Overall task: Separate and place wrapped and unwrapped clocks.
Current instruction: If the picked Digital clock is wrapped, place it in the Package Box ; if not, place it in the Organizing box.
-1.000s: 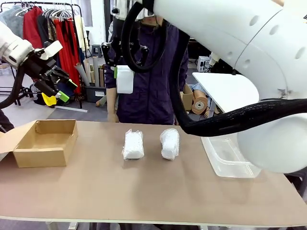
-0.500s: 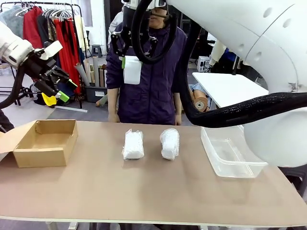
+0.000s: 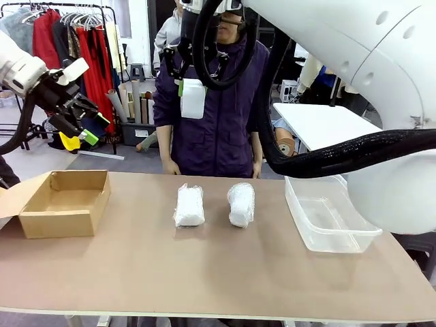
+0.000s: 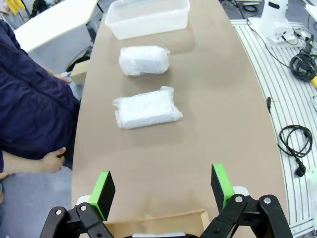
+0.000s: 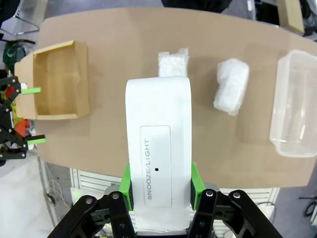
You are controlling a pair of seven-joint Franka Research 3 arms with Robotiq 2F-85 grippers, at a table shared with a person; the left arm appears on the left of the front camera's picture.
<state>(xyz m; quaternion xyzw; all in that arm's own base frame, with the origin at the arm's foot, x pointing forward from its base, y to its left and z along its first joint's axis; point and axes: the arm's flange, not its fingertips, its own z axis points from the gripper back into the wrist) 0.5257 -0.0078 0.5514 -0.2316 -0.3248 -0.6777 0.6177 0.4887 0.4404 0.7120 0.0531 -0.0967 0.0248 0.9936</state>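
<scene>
Blocking wrapped clock (image 5: 174, 63) partly: gripped unwrapped clock (image 5: 157, 163).

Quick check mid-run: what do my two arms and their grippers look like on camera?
Both arms are glossy white with rounded housings. The right arm carries a thick black ribbed cable hose, and a thinner black cable runs by the left arm. The left gripper and right gripper are black linkage frames with bright green pads.

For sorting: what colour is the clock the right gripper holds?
Smooth white clock, printed SNOOZE/LIGHT; clearest in right wrist view.
</scene>
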